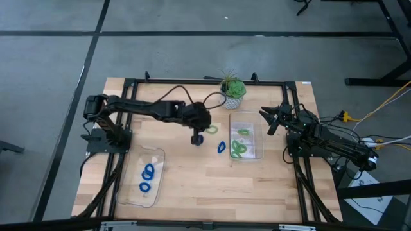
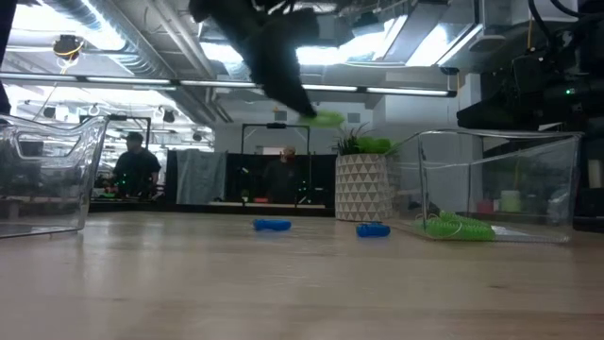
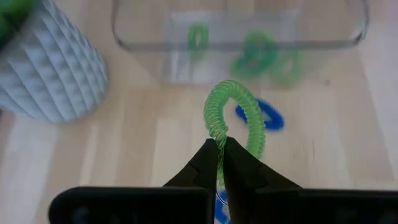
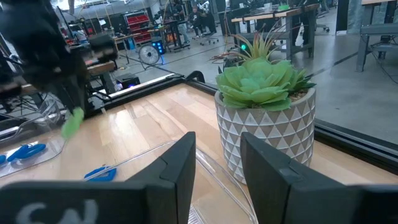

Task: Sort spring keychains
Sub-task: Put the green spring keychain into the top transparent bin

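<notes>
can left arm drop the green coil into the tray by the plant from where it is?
Probably yes: left gripper holds the green keychain lifted, and the open-topped clear tray lies just ahead, nothing between.

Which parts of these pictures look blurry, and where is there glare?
Low view: bright ceiling lights glare, and the left gripper with its green keychain is smeared. Left wrist view: the clear tray beyond is soft. Right wrist view: the potted plant is sharp.

Mid-table, the left gripper [image 1: 198,136] hangs above the wood pinching one spring keychain [image 3: 231,118], with two more keychains [image 1: 222,148] lying loose on the table beside it. To its right sits a tray [image 1: 254,153] holding several more, perhaps four, the potted plant [image 1: 233,91] just behind. Another tray [image 1: 156,186] sits front-left with two inside; the right gripper [image 1: 268,119] waits right of the plant.
</notes>
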Robot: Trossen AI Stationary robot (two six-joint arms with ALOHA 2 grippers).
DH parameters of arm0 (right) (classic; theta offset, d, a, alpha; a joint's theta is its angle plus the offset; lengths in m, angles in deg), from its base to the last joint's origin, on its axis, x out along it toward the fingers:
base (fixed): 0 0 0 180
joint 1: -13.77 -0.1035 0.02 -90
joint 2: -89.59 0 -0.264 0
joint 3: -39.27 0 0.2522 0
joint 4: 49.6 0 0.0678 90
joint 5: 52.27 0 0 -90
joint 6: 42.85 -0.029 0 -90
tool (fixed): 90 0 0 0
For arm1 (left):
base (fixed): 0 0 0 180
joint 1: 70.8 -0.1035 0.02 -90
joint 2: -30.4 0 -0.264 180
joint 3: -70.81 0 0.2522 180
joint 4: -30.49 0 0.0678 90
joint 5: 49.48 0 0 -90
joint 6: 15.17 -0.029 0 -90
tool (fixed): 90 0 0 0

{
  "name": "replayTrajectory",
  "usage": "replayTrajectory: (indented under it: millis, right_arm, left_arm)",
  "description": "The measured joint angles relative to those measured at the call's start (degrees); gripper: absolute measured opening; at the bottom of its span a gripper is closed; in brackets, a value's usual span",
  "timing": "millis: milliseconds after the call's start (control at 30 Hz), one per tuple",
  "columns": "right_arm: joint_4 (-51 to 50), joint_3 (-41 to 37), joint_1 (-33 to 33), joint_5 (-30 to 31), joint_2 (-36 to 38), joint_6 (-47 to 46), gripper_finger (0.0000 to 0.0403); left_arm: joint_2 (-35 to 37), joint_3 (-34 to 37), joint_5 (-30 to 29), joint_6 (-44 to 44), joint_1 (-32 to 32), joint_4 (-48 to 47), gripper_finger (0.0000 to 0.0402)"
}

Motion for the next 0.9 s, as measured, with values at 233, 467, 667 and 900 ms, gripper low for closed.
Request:
replayTrajectory:
  millis: [233,467,667,900]
  right_arm:
    - [0.0,0.0,0.0,0.0,0.0,0.0,0.0126]
    - [0.0,0.0,0.0,0.0,0.0,0.0,0.0126]
    - [0.0,0.0,0.0,0.0,0.0,0.0,0.0126]
    - [0.0,0.0,0.0,0.0,0.0,0.0,0.0126]
  left_arm:
    - [0.1,-5.8,-0.1,-0.9,-0.4,0.4,0.0007]
    - [0.1,-10.6,0.0,-1.9,-0.4,0.4,0.0006]
    - [0.1,-14.1,0.0,-1.9,-0.4,0.8,0.0008]
    - [0.1,-15.0,0.0,-1.9,-0.4,1.7,0.0008]
